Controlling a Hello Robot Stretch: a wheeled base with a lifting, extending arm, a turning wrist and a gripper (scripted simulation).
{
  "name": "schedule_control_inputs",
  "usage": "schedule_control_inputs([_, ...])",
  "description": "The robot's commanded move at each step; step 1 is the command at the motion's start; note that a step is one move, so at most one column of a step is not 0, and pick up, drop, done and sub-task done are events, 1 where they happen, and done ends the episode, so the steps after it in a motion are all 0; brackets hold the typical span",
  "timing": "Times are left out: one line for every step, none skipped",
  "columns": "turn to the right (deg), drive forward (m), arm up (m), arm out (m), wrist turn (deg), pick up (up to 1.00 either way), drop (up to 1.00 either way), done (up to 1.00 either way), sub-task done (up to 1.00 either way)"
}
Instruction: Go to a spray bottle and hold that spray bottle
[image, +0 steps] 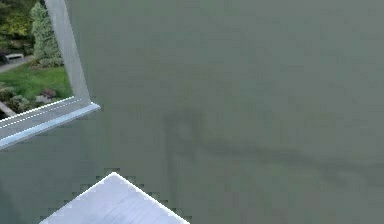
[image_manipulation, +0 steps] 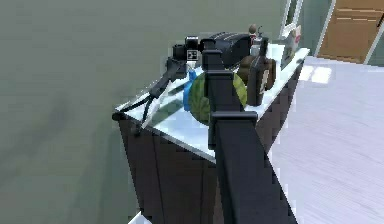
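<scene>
Hovered over the white-topped dark wooden cabinet (image_manipulation: 150, 160) on the dark square arm bar (image_manipulation: 235, 150): the gripper (image_manipulation: 156, 94), angled down toward the top's near corner. Could not tell whether it held anything, with the cabinet top and its clutter right at and behind the thin fingers.

Placed the spray bottle only tentatively. Took the blue sliver (image_manipulation: 187, 93), pressed against an olive-green rounded thing (image_manipulation: 198, 102) just beside the arm on the cabinet top, as the likeliest candidate, with no trigger or nozzle made out on either.

Judged the chief risk to be a sideways sweep across a crowded top: could have toppled the green thing or the dark cluster of upright things (image_manipulation: 258, 65) farther along, or shoved the blue one off the edge, with any turn of base or wrist. Judged a second risk in grasping the wrong thing, given such unclear shapes. Faced a plain grey-green wall (image: 250, 100) close ahead, beside a white-framed window (image: 70, 60); could have bumped it by driving on.

Lost the middle of the blue and green things behind the arm. Found the brown wooden door (image_manipulation: 350, 30) cut off at the arm side view's top edge, and a white slab corner (image: 110, 205) cut off at the forward view's bottom; could not tell whether it belonged to the same cabinet.
</scene>
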Motion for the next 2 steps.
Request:
schedule_control_inputs([0.0, 0.0, 0.0, 0.0, 45.0, 0.0, 0.0, 0.0, 0.0])
schedule_control_inputs([0.0, 0.0, 0.0, 0.0, 45.0, 0.0, 0.0, 0.0, 0.0])
